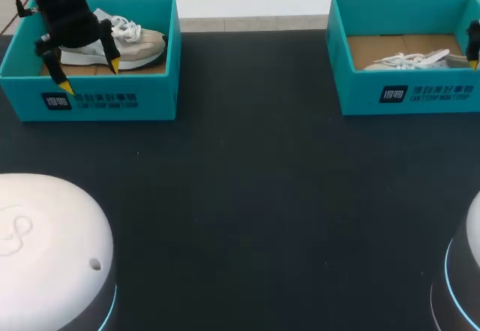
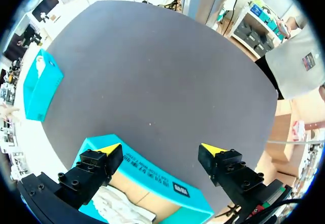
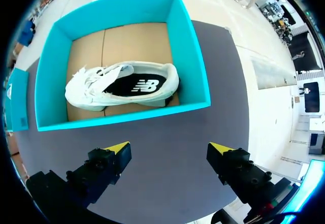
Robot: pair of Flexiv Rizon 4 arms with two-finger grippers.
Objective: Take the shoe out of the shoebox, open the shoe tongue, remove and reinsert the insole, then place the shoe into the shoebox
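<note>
Teal cardboard marks both task sites on the matte black table. The left shoebox sits at about 10 o'clock on the surface and the right shoebox at about 2 o'clock, well apart from each other.

The left arm comes in from the 10 o'clock corner, its black wrist angled down over the left shoebox. The left gripper hangs above the box with its yellow-tipped fingers spread wide and holding nothing. In its wrist view the printed wall of the box runs under the gap between the fingers. Inside that box a beige sneaker with white laces lies on the brown cardboard floor, its toe pointing toward 3 o'clock.

The right arm barely shows at the head view's 3 o'clock edge. In its own wrist view the right gripper hovers over bare table, fingers parted and empty. The right shoebox lies at its 12 o'clock, just ahead. A white sneaker rests upright on the box floor, its dark insole facing the camera and its laces loose.

White rounded arm bases sit at the table's 7 and 5 o'clock corners.
</note>
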